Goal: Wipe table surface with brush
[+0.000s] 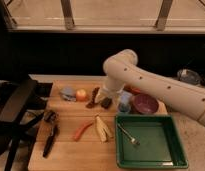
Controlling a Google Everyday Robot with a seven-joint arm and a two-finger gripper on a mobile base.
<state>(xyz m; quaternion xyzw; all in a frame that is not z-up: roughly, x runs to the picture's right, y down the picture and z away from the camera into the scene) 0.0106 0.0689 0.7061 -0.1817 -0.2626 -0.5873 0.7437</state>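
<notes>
The black brush (pixel 49 138) lies on the left part of the wooden table surface (pixel 76 157), its bristly head toward the back and its handle pointing to the front edge. My gripper (pixel 104 101) hangs from the white arm (pixel 146 82) over the back middle of the table, next to a brown object (pixel 92 98). It is well to the right of the brush and behind it, and does not touch it.
An orange curved piece (pixel 82 131) and a pale yellow piece (pixel 102 129) lie mid-table. A green tray (pixel 168 150) with a metal fork (pixel 128 135) sits front right. A purple bowl (pixel 145 104), a blue cup (pixel 124 103), an orange ball (pixel 82 94) and a grey-blue item (pixel 68 93) line the back.
</notes>
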